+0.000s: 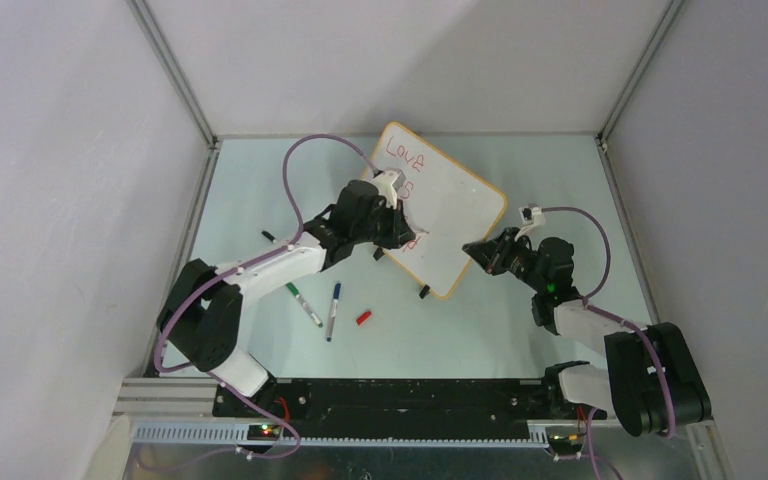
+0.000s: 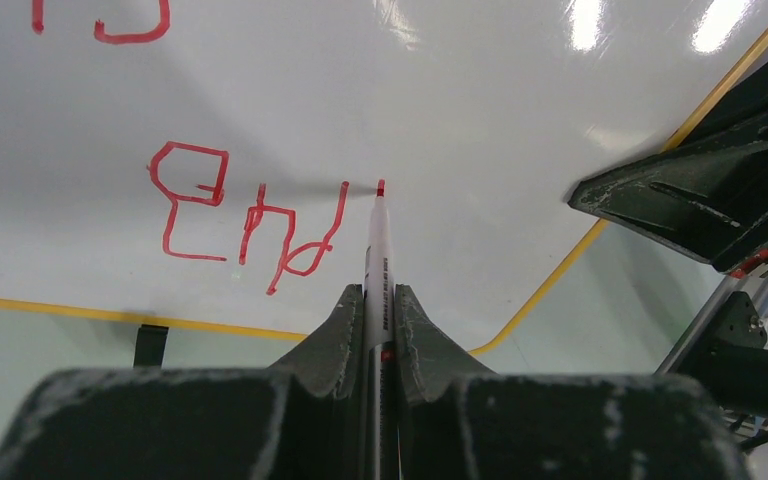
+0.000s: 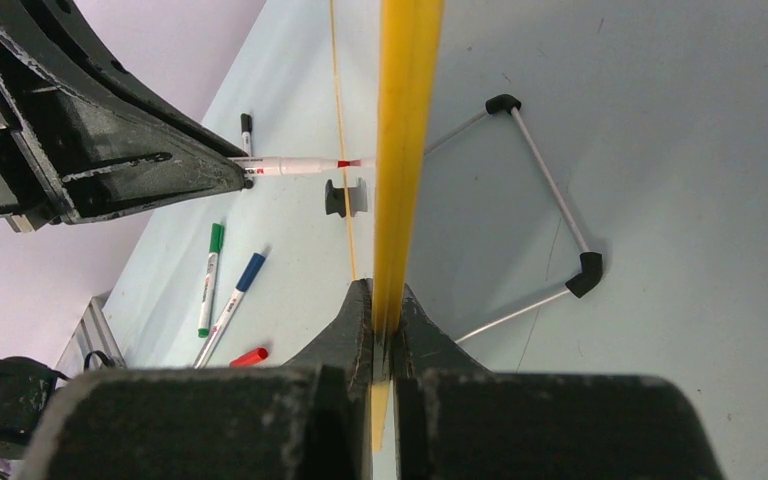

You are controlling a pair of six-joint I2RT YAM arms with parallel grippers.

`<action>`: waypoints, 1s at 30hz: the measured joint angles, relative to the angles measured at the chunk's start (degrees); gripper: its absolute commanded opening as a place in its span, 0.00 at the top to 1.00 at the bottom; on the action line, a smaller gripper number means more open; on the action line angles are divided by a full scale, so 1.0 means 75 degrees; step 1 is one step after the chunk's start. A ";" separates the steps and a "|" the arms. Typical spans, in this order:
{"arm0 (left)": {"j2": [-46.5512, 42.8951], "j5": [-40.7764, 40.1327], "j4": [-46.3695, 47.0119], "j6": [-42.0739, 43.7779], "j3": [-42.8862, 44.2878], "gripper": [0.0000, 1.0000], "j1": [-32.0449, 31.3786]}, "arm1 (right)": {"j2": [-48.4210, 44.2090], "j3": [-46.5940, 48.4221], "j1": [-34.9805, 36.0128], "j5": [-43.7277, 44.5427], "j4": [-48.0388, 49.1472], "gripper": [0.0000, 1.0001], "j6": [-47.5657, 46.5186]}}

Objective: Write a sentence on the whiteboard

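The whiteboard [image 1: 455, 210] stands propped at the worktop's [image 1: 260, 200] 12 o'clock, with the sentence [image 2: 245, 220] reaching "End" on its third line. My right claw [image 3: 385, 300] is clamped on the frame at the board's 4 o'clock edge, I judge to steady it against pen pressure. My left claw [image 2: 380, 300] is clamped on the red marker [image 2: 377, 235], its tip touching the board at the d's 3 o'clock.

left jaws: clamped on marker [image 2: 378, 250] | tip: touching whiteboard [image 2: 460, 120] | sentence [image 2: 245, 225]: red "End" beside tip
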 measured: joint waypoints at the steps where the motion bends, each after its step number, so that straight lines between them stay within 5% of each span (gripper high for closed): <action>1: 0.0000 -0.0009 -0.0023 0.0000 0.0000 1.00 -0.0006 | 0.0000 0.0000 0.0000 0.0000 0.0000 1.00 0.0003; 30: 0.0146 -0.0848 -0.1807 0.0134 0.0315 1.00 -0.0402 | 0.0000 0.0000 0.0000 0.0006 -0.0009 1.00 -0.0032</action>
